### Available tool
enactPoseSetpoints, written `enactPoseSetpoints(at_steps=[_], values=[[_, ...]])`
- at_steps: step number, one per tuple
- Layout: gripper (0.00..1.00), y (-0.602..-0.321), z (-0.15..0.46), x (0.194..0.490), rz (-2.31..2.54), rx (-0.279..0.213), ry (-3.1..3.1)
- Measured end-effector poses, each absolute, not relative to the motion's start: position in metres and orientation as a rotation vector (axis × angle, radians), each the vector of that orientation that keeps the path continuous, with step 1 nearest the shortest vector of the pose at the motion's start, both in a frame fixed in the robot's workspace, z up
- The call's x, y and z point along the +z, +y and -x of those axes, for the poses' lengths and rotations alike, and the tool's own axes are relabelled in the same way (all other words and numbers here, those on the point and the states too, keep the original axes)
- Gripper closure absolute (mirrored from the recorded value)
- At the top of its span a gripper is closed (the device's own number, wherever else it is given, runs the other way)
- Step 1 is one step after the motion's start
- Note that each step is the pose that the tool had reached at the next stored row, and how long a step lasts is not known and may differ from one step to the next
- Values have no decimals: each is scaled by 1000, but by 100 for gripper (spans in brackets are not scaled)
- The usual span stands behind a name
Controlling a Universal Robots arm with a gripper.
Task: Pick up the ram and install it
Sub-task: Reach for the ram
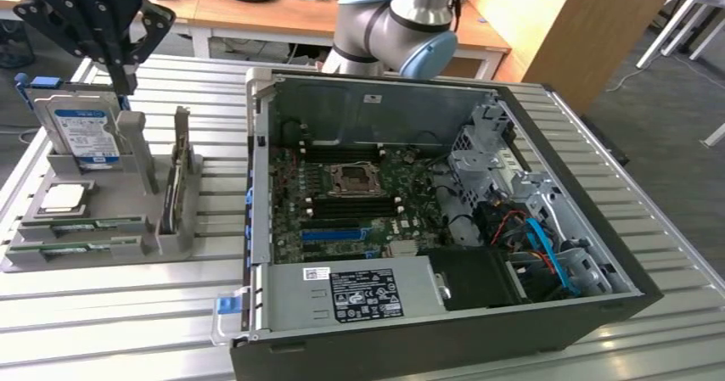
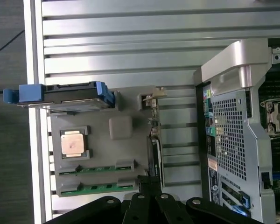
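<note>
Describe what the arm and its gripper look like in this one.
The arm is a silver-grey tube with rounded joints capped in light blue. The gripper is black, with white lettering across its body and jointed link bars running down to slim fingers. In the wrist view, those bars carry round pivot pins.

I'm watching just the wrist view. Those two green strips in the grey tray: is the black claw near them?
Observer: No. The black gripper, shut and holding nothing, hangs high above the grey plastic tray and its green ram sticks.
Operator: And the blue-eared slab?
Observer: A silver hard drive standing upright, with a blue-and-white label.
Operator: What's inside the big box?
Observer: The open black computer case holds a green motherboard with long dark slots flanking a square silver socket.
</note>
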State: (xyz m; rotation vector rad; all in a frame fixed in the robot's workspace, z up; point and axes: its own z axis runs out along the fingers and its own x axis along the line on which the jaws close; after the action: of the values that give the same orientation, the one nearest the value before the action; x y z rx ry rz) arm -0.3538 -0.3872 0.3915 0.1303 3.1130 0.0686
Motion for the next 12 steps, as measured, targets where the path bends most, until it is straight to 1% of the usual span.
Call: enactPoseSetpoints(at_steps=[12], values=[[89, -386, 384, 391, -133, 69, 3113]])
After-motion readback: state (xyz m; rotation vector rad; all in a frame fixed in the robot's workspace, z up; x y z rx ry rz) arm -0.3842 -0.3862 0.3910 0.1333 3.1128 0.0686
